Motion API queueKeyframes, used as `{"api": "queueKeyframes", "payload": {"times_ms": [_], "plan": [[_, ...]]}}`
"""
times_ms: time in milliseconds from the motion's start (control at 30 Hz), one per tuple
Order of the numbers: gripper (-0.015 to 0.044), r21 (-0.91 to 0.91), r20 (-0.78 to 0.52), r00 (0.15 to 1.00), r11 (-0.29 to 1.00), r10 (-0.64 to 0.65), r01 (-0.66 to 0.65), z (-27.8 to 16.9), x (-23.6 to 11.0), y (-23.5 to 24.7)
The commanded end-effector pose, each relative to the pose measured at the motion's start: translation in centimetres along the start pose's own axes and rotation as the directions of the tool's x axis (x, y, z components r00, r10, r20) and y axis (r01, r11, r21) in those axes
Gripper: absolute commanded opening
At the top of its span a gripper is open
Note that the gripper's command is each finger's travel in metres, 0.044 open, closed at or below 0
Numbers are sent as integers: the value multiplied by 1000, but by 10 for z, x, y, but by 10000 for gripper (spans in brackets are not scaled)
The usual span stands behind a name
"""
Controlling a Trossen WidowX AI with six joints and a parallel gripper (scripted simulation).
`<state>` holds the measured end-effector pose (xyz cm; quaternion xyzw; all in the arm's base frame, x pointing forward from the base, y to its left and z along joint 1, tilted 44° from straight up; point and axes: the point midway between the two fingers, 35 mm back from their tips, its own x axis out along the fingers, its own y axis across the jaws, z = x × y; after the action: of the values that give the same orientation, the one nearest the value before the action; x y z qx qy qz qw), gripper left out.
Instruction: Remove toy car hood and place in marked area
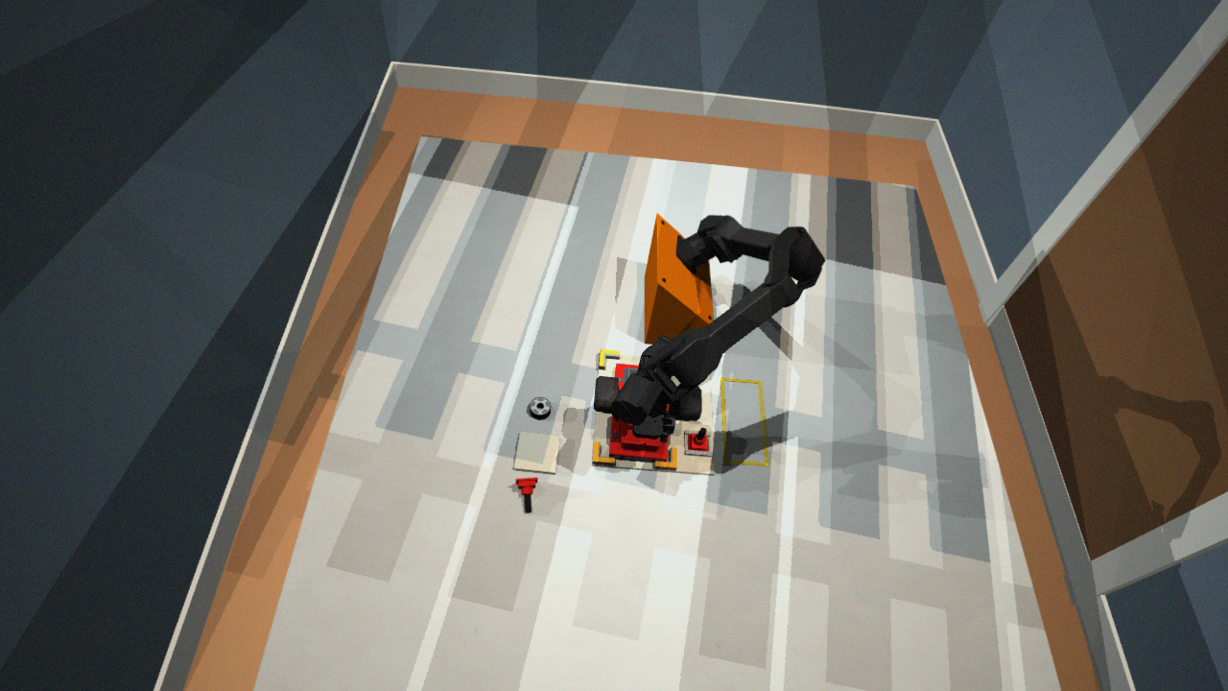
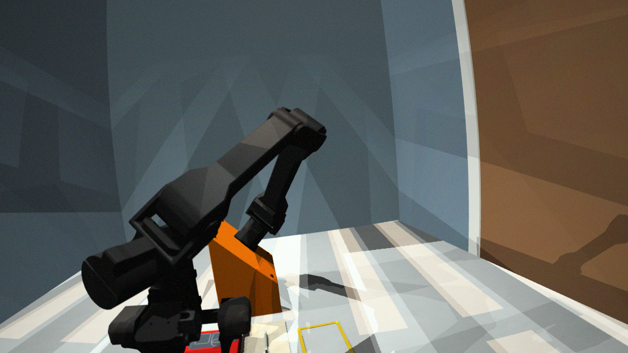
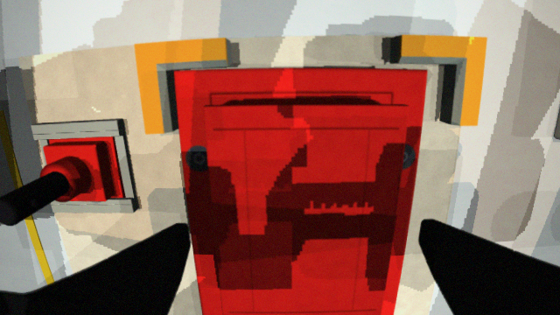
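The red toy car [image 1: 635, 451] [image 2: 195, 348] sits on a beige board [image 1: 702, 464] [image 3: 87, 87] between orange corner brackets [image 3: 179, 50]. Its flat red hood [image 3: 302, 144] fills the middle of the wrist view, still on the car, with a small dark stud at each side. My gripper [image 1: 646, 420] [image 3: 305, 234] is open and empty. It hangs low over the hood, with one black finger on each side of the car and clear of it. The marked area is a yellow rectangle outline [image 1: 743, 378] [image 2: 318, 325] [image 3: 38, 247] on the table just right of the board.
A red peg with a black handle [image 1: 697, 440] [image 3: 83, 168] stands in a grey holder on the board beside the car. The arm's orange base block [image 1: 673, 283] [image 2: 243, 272] stands behind. To the left lie a loose wheel [image 1: 538, 407], a beige tile [image 1: 535, 449] and another red peg [image 1: 526, 491].
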<state>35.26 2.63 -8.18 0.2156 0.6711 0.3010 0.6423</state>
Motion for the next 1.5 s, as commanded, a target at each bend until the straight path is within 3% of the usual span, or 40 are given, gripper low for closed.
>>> {"api": "queueKeyframes", "payload": {"times_ms": [0, 1133, 1233, 1467], "plan": [[440, 7, -1, 1000, 1000, 5, -5, 0, 3, 0], [440, 7, -1, 1000, 1000, 6, -6, -1, 20, 0], [361, -1, 1, 1000, 1000, 1, -1, 0, 17, 1], [315, -1, 1, 1000, 1000, 1, -1, 0, 17, 1]]}}
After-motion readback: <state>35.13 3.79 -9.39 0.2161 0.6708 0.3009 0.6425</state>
